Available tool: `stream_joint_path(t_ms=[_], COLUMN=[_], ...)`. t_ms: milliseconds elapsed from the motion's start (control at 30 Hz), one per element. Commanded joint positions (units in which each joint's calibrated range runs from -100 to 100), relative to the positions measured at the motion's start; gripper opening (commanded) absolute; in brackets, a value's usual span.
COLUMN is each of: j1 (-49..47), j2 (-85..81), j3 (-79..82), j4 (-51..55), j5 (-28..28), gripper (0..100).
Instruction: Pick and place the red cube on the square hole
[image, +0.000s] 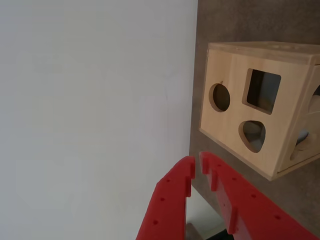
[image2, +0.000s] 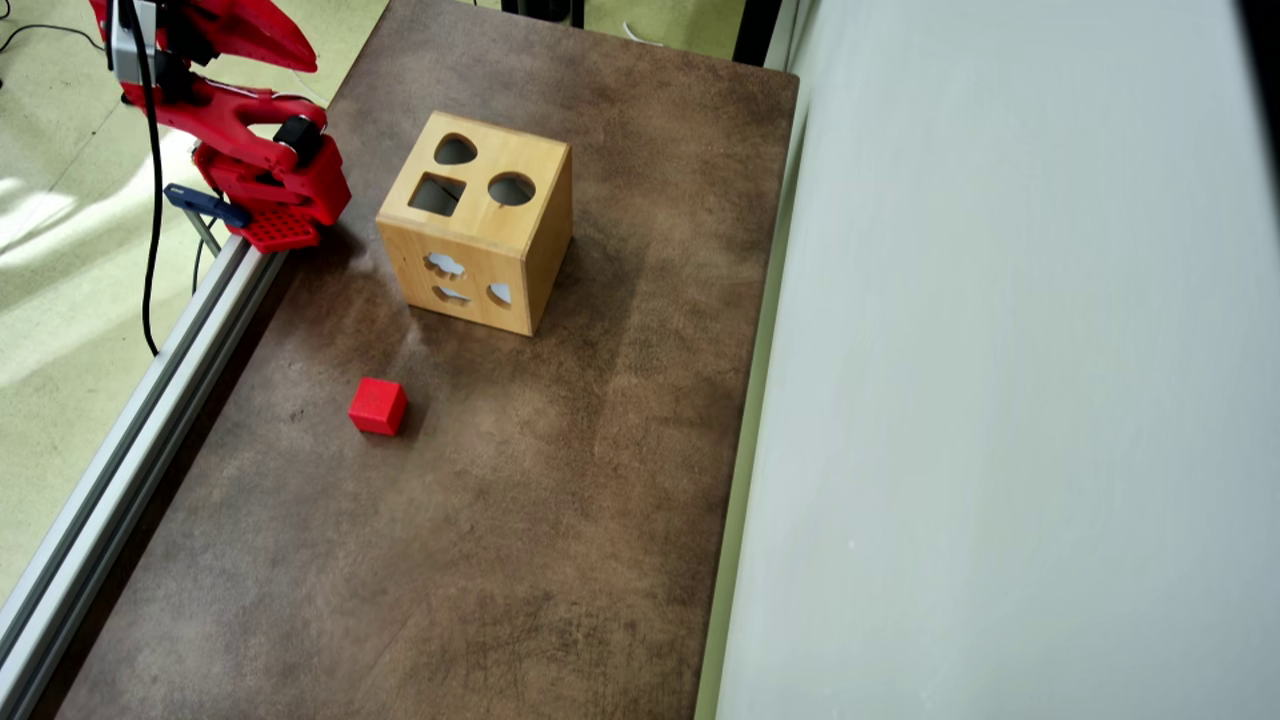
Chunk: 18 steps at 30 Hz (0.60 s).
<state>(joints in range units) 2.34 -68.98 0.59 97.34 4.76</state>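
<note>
- While the red gripper (image: 197, 167) hangs clenched and empty in the wrist view, its tips nearly meet.
- The red cube (image2: 378, 406) lies on the brown table (image2: 560, 520) — apart from the wooden box (image2: 478, 222).
- The square hole (image2: 437, 194) sits in the box's top face.

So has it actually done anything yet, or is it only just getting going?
Only just getting going. Nothing looks done: the red cube lies alone on the brown table, apart from the wooden box. Nothing is in hand either: in the wrist view the gripper is empty, jaws nearly closed. Everything is left: reach the cube, grip it, and carry it to the square hole in the box's top.
</note>
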Motion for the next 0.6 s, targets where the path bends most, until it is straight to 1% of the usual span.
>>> stream_joint_path(t_ms=[0,300,467,567], j1=[2.72,13.64,23.3,27.98], j2=[6.35,13.65,19.26,22.66], j3=[-4.88,-4.79,-4.97,-4.97], j4=[0.65,0.65,0.65,0.65], j5=[0.44,0.54,0.54,1.76], gripper=[3,3,3,3])
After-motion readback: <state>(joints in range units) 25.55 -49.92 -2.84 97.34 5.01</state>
